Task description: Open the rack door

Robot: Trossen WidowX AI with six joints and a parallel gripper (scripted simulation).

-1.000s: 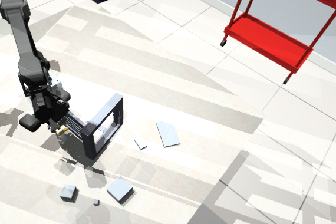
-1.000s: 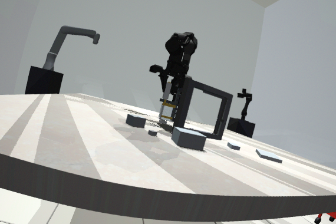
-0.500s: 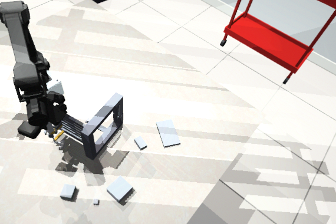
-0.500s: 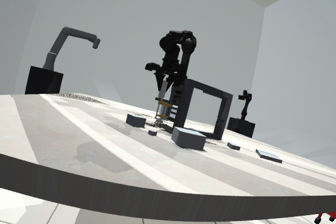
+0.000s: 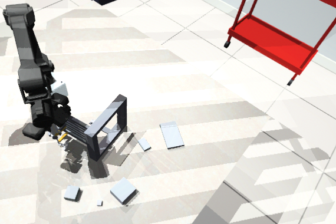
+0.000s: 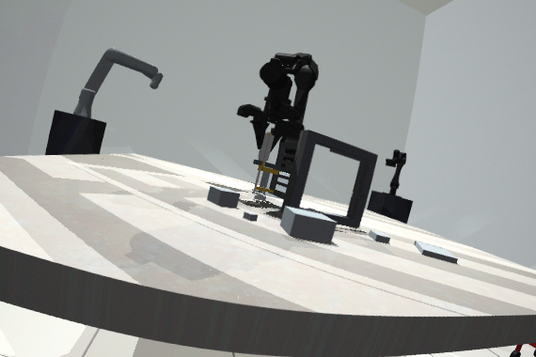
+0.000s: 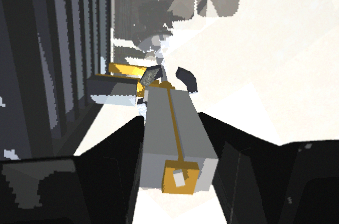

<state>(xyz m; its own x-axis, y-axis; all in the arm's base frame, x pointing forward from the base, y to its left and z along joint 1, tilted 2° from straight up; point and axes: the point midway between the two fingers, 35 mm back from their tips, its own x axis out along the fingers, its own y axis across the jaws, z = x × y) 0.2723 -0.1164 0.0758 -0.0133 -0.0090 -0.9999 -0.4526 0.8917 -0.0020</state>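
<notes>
The rack's dark frame stands on the table. Its slatted door stands swung out from the near post, roughly square to the frame; the exact angle is hard to tell. The upright grey handle with yellow brackets stands off the door's free side and is mostly hidden in the top view. My gripper is slightly open, its black fingers still around the handle, very close to both its sides. Whether a finger touches it is unclear.
Near the frame lie a large block, a smaller block, a tiny cube, a small slab and a flat plate. A pale box is beside the arm.
</notes>
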